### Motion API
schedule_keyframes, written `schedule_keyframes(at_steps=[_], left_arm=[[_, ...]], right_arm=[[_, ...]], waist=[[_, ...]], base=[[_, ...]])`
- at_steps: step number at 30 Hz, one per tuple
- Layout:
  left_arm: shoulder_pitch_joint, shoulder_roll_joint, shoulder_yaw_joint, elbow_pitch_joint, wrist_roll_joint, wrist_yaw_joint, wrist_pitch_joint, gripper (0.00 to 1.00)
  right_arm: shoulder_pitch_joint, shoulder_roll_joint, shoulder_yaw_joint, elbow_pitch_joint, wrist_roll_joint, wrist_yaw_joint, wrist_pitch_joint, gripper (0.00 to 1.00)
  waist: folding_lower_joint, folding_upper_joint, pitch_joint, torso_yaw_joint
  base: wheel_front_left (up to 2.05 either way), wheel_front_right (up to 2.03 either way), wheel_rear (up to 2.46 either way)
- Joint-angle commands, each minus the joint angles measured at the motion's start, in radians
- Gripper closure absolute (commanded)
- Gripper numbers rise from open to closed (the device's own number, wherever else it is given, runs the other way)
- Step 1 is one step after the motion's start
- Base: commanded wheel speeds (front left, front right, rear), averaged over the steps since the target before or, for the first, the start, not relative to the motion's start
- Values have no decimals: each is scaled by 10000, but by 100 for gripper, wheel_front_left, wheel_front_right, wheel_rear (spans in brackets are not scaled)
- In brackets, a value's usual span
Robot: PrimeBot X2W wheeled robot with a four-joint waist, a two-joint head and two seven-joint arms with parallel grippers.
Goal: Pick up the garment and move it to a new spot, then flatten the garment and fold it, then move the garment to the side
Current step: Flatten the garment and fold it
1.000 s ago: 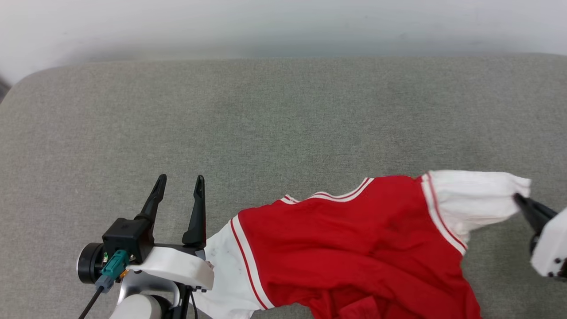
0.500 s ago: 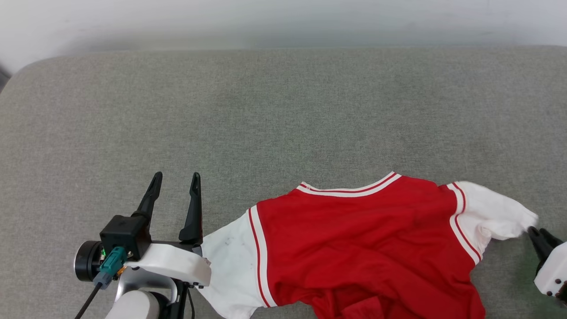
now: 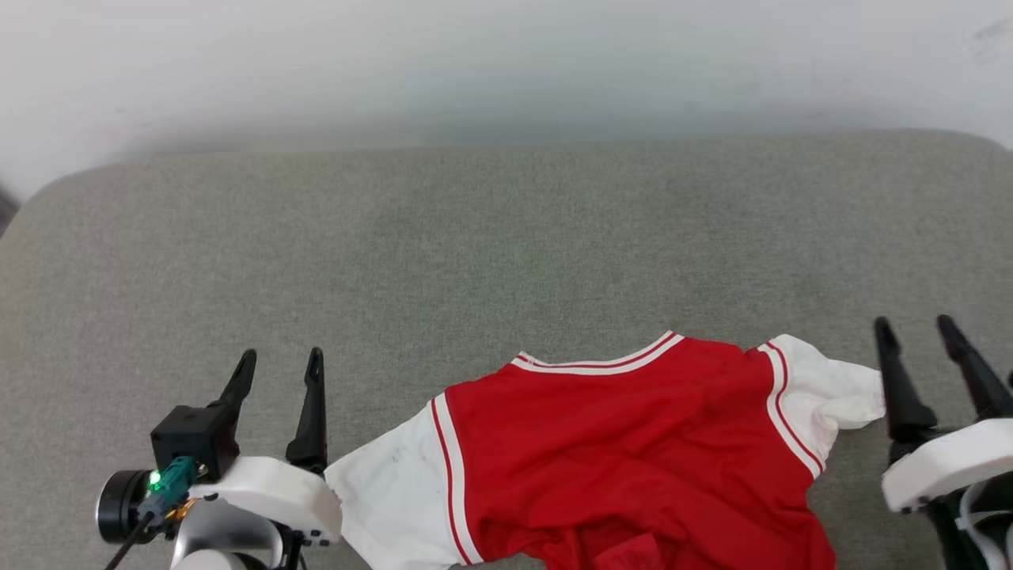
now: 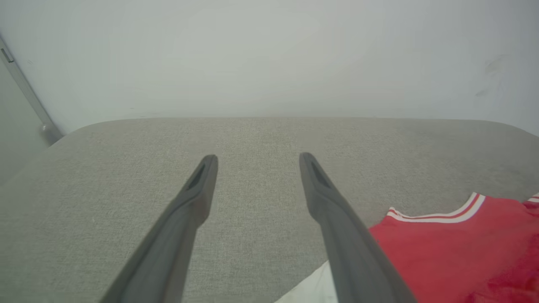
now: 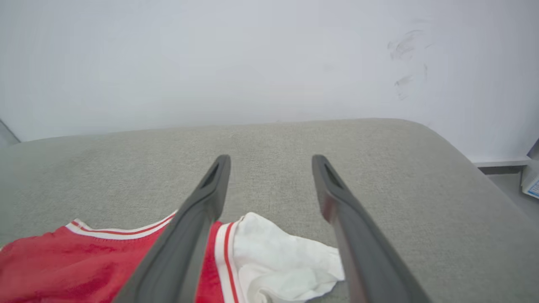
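The red garment (image 3: pixel 625 443) with white sleeves lies on the grey cushion (image 3: pixel 491 245) at the near edge, its collar trim facing away from me. My left gripper (image 3: pixel 277 372) stands open just left of the left white sleeve (image 3: pixel 388 491), holding nothing. My right gripper (image 3: pixel 914 336) is open beside the crumpled right sleeve (image 3: pixel 831 392), free of it. In the right wrist view that white sleeve (image 5: pixel 278 261) lies below and between the open fingers (image 5: pixel 210 193). The left wrist view has the garment (image 4: pixel 446 248) at the lower right, past the right finger (image 4: pixel 332 202).
A pale wall (image 3: pixel 506 63) runs along the back of the cushion. The cushion's rounded corners sit at the far left (image 3: pixel 47 198) and far right (image 5: pixel 438 134). Wide bare fabric stretches beyond the garment. A floor strip and a box corner (image 5: pixel 531 185) lie off to the right.
My right gripper let go of the right sleeve, opened and turned fingers-forward. The sleeve dropped onto the cushion and the garment sagged nearer. The head camera shifted; the left gripper stayed open.
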Motion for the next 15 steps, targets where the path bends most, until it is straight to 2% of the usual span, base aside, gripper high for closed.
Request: schedule_keyframes(at_steps=[1,6,10,15], left_arm=[[213,148,69,-79,-81,82,216,0],[569,565,141,-298,-433,93,1279,0],[677,1101,-88,-435,-846,-176,2822,0],[786,1644,-380,-550,-1434,-419,4719,0]], right_arm=[[288,173,178,-469,-133,-1,-16,0],[1007,692,829,-1841,-450,1,250,0],[1468,1075,1198,-2628,-578,-1,506,0],[1600,1189,1597,-2966,-598,-1,617,0]], waist=[[0,0,-183,-74],[0,0,-394,-213],[0,0,-345,-376],[0,0,-83,-745]], base=[[0,0,0],[0,0,0],[0,0,0],[0,0,0]])
